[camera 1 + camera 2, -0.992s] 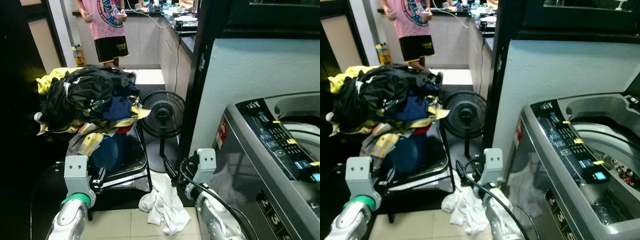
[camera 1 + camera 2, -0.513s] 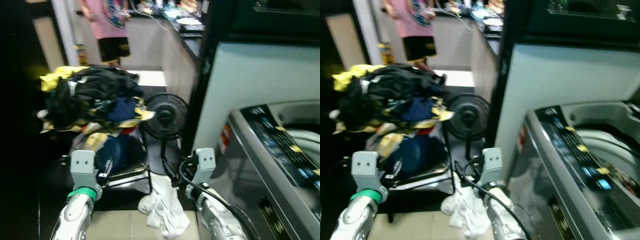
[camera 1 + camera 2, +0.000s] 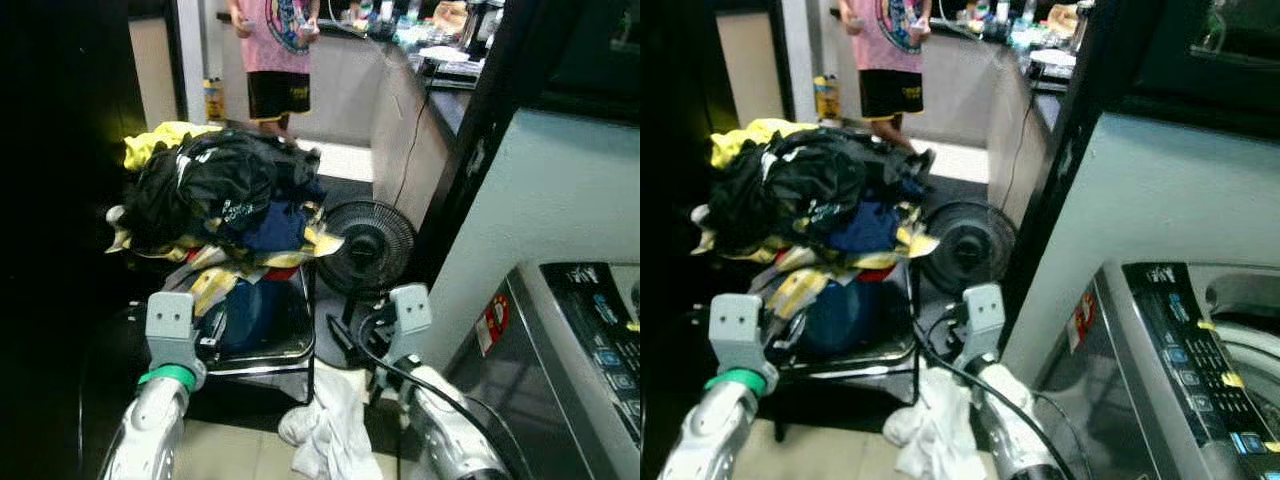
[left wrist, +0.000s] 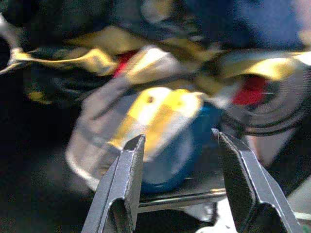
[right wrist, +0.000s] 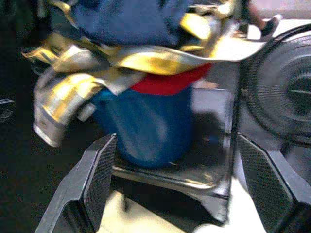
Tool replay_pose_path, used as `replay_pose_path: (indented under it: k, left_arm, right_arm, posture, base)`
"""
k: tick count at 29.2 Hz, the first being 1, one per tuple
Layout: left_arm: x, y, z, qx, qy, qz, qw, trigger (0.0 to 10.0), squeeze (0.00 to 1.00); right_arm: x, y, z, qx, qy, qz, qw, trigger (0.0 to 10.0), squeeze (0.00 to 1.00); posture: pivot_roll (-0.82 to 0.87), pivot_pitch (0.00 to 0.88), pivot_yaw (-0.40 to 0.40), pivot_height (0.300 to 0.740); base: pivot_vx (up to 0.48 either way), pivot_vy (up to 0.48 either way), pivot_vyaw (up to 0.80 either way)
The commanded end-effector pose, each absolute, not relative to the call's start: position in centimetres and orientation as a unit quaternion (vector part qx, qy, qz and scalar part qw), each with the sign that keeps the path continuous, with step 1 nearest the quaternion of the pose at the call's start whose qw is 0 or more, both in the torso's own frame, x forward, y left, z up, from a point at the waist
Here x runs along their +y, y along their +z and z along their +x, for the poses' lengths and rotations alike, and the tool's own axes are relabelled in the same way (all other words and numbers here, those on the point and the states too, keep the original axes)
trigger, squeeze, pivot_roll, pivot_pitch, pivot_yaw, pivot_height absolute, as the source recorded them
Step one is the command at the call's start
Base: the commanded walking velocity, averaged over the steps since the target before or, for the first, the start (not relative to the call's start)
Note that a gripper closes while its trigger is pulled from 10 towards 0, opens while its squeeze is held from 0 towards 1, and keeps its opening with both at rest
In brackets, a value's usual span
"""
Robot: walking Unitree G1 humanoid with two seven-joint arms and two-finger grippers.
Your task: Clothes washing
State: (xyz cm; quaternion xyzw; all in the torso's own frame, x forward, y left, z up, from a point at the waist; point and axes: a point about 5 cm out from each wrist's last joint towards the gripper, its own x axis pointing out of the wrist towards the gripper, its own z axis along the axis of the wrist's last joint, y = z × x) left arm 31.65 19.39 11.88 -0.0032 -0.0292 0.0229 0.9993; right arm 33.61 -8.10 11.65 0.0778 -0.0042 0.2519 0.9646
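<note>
Clothes (image 3: 215, 195) lie heaped over a blue bin (image 3: 245, 312), which serves as the landmark for everything else. The heap spreads wider than it is tall, its long axis running crosswise from the robot's left to its right, with a black garment on top, a navy one under it, and yellow and grey pieces hanging down the bin's front. The bin stands on a metal stand (image 3: 270, 355). Just right of the bin is a black fan (image 3: 371, 245), facing the robot. On the floor in front of the bin, slightly right, lies a crumpled white cloth (image 3: 322, 425). Far right of the bin stands the washer (image 3: 1185, 370), its control panel toward the robot and part of the drum opening visible. Beyond the bin, at a counter, a person (image 3: 275, 55) in a pink shirt and black shorts stands.

The left gripper (image 4: 177, 184) hangs before the bin's left side, fingers spread wide and empty, aimed at the hanging yellow-grey cloth. The right gripper (image 5: 187, 189) hangs before the bin's right side, fingers also wide apart and holding nothing.
</note>
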Motion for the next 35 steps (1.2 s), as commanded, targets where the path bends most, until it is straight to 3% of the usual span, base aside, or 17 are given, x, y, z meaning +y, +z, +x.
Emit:
replay_pose_path:
  k: [1, 10, 16, 17, 23, 35]
  left_arm:
    - [18.9, 11.2, 31.5, -0.017, 0.018, -0.007, 1.000, 10.0, 0.00]
    - [18.8, 10.7, 31.2, -0.011, 0.016, -0.003, 1.000, 10.0, 0.00]
    - [19.1, 10.7, 31.2, -0.007, 0.004, 0.016, 1.000, 10.0, 0.00]
    - [19.6, 10.8, 31.3, -0.004, 0.002, 0.024, 1.000, 10.0, 0.00]
    - [21.0, 11.1, 31.6, 0.004, -0.004, 0.049, 0.999, 10.0, 0.00]
    - [20.9, 11.2, 32.0, 0.000, 0.000, 0.044, 0.999, 10.0, 0.00]
  right_arm:
    - [-8.8, 10.7, 33.4, 0.009, 0.239, 0.073, 0.968, 10.0, 0.00]
    - [-8.7, 11.8, 33.7, -0.020, 0.232, 0.066, 0.970, 10.0, 0.00]
    - [-8.8, 11.8, 34.0, -0.027, 0.228, 0.056, 0.972, 10.0, 0.00]
    - [-8.6, 11.7, 33.9, -0.026, 0.221, 0.064, 0.973, 10.0, 0.00]
    - [-8.4, 11.2, 33.7, -0.023, 0.203, 0.076, 0.976, 10.0, 0.00]
    - [-8.5, 11.4, 33.8, -0.028, 0.207, 0.068, 0.975, 10.0, 0.00]
  posture:
    - [0.01, 0.000, -0.007, 0.740]
    - [0.00, 0.000, -0.001, 0.740]
    - [0.03, 0.000, 0.067, 0.740]
    - [0.04, 0.000, 0.115, 0.740]
    - [0.04, 0.000, 0.156, 0.740]
    - [0.02, 0.000, 0.116, 0.740]
  base:
    - [0.304, 0.000, 0.00]
    - [0.307, 0.000, 0.00]
    - [0.280, 0.000, 0.00]
    - [0.270, 0.000, 0.00]
    - [0.265, 0.000, 0.00]
    - [0.149, 0.000, 0.00]
